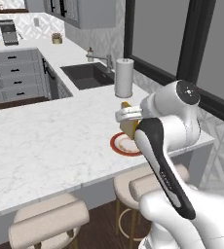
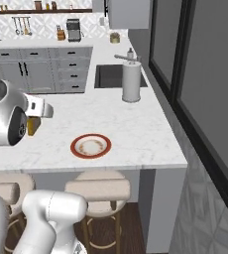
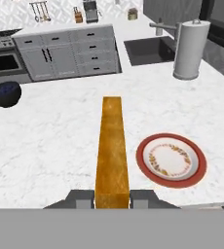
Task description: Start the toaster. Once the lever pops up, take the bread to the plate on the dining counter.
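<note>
My gripper [image 3: 112, 197] is shut on the bread [image 3: 112, 151], a golden-brown slice seen edge-on and held above the dining counter [image 3: 46, 146]. The plate [image 3: 171, 160], red-rimmed with a cream centre, lies on the counter just right of the slice and is bare. From the left base the gripper [image 1: 128, 115] and bread [image 1: 129, 126] hang over the plate's [image 1: 121, 145] far side, and my arm covers part of the plate. From the right base the bread [image 2: 32, 126] hangs left of the plate [image 2: 90, 146]. The toaster [image 2: 73, 30] stands far back on the kitchen counter.
A paper towel roll [image 2: 131, 82] stands beyond the plate beside the sink [image 2: 111, 75]. Beige stools [image 2: 98, 191] sit under the counter's near edge. A dark bowl [image 3: 4, 93] rests at the counter's far left. Dark windows line the right wall.
</note>
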### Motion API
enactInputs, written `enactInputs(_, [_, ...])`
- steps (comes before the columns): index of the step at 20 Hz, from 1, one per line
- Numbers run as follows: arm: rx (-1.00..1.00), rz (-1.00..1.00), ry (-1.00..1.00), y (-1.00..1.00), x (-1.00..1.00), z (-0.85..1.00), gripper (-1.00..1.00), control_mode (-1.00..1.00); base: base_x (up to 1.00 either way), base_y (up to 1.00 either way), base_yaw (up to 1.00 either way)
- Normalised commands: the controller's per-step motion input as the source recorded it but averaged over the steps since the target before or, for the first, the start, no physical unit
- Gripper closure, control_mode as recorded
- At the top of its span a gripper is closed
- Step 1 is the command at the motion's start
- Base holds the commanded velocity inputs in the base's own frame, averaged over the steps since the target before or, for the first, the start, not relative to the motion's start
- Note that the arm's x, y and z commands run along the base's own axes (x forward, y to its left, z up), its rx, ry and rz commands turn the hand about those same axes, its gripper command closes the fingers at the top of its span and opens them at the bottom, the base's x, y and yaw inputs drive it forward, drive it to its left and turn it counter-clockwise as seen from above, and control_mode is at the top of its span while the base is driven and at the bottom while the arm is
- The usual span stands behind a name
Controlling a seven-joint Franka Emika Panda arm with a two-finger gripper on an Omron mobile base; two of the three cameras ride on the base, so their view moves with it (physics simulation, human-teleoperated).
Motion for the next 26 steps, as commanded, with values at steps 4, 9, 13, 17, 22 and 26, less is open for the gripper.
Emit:
enactInputs(4, [0.12, 0.22, 0.08, -0.49, 1.0, -0.36, 1.0, -1.0, 0.0, 0.0, 0.0])
enactInputs(9, [0.11, 0.26, 0.08, -0.69, 1.0, -0.26, 1.0, -1.0, 0.0, 0.0, 0.0])
enactInputs(13, [0.04, 0.11, 0.04, -0.48, 0.65, -0.35, 1.0, -1.0, 0.0, 0.0, 0.0])
enactInputs(17, [0.13, 0.0, 0.0, -0.61, 0.4, -0.49, 1.0, -1.0, 0.0, 0.0, 0.0])
enactInputs(22, [0.0, -0.02, -0.04, -0.12, 0.04, -0.75, 1.0, -1.0, 0.0, 0.0, 0.0])
enactInputs(26, [-0.02, -0.01, -0.01, 0.0, 0.0, -0.74, 1.0, -1.0, 0.0, 0.0, 0.0])
